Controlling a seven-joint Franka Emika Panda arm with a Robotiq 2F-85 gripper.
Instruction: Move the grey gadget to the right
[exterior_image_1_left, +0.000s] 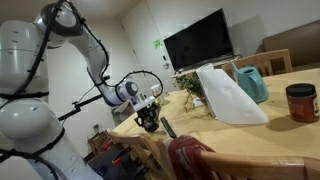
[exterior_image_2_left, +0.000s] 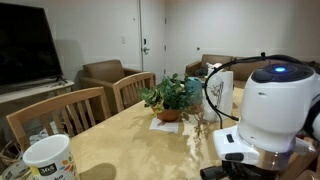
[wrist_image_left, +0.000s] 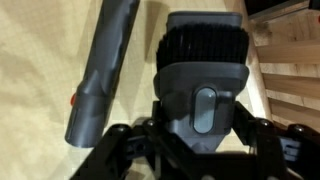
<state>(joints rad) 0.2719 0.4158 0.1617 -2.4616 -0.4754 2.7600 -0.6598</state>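
While the grey gadget (wrist_image_left: 205, 85) sits centred between my fingers (wrist_image_left: 135, 152) in the wrist view, its dark bristled end pointing away from me, I treat the grip as unverified. The fingers flank its two sides closely, but their tips are hidden behind its body, so I cannot tell whether they clamp it or merely bracket it. The gadget is over the tabletop (wrist_image_left: 40, 50), with a dark tube (wrist_image_left: 100, 70) bearing an orange mark (wrist_image_left: 73, 100) just beside it on one side and wooden slats (wrist_image_left: 290, 85) near it on the other. In an exterior view I work low at the tabletop's corner, well apart from the white bag (exterior_image_1_left: 228, 95). Step in hand, as I judge it: secure the gadget, then carry it to my right. Procedure: close evenly on the flat flanks, not on the bristled end; confirm firm contact before raising; lift only enough to clear the surface; translate level and slowly; avoid dragging the tube along; set down well inside the edge.
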